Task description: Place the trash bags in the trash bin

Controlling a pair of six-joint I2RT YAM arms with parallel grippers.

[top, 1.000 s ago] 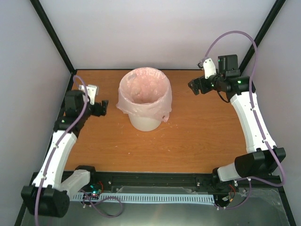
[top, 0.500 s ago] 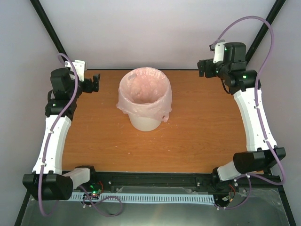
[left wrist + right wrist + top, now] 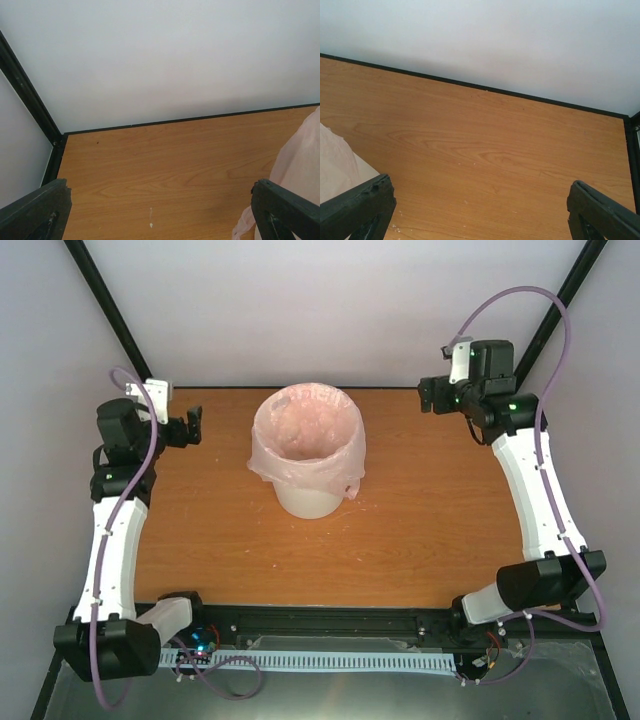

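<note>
Bag: a thin translucent pale pink plastic bag is seen lining the plain white round plastic bin, its edge folded over the rim.
Bin: it is placed mid wooden tabletop.
End effectors: the left end effector and right end effector are held wide open and empty, well apart from the bin.
Risk: the loose overhang may be snagged and dragged off, or the light bin tipped, by a sideways brush.

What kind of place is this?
Probably a robot test booth, not a home. A left arm and right arm are mounted at a wooden table, and plain white walls with black poles box it in.
</note>
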